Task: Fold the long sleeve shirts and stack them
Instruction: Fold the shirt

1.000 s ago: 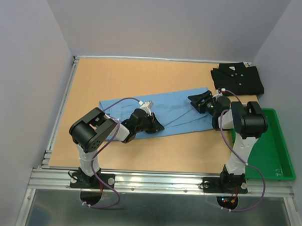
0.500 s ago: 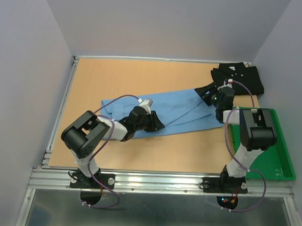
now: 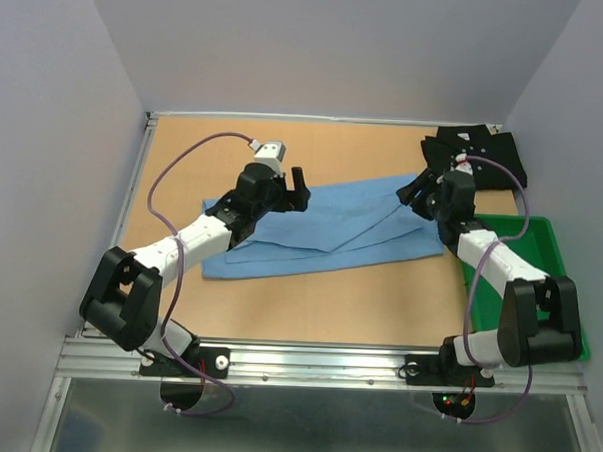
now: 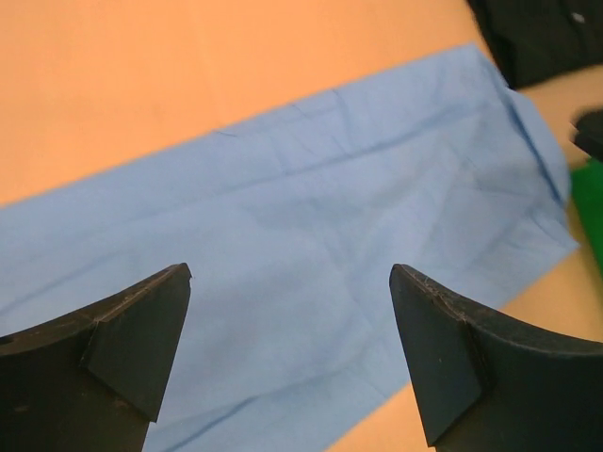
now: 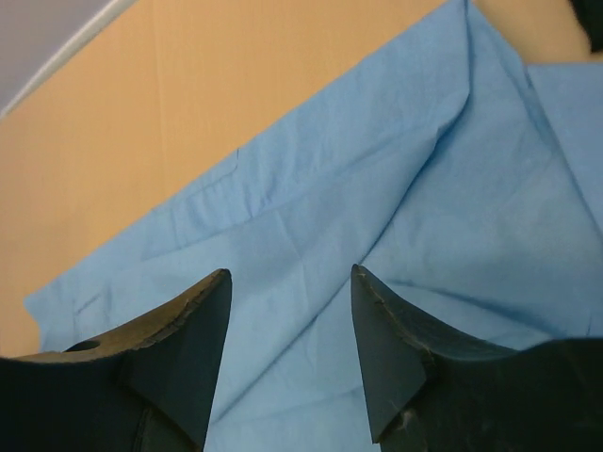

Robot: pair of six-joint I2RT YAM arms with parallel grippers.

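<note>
The light blue shirt (image 3: 331, 227) lies folded into a long strip slanting across the middle of the table, also filling the left wrist view (image 4: 311, 217) and the right wrist view (image 5: 330, 188). The black shirt (image 3: 480, 159) rests folded at the back right corner, and its edge shows in the left wrist view (image 4: 546, 38). My left gripper (image 3: 288, 190) (image 4: 290, 282) hovers wide open above the strip's left part, holding nothing. Above the strip's right end, my right gripper (image 3: 415, 188) (image 5: 290, 278) is open with only cloth below its fingers.
A green tray (image 3: 539, 286) (image 4: 589, 207) sits at the right edge beside the right arm. Grey walls close in the table on the left, back and right. An aluminium rail (image 3: 326, 362) runs along the near edge.
My left gripper opened, let go of the blue shirt, rose and moved back-left. The right arm rose and moved a little to the right, its jaws narrowing slightly.
</note>
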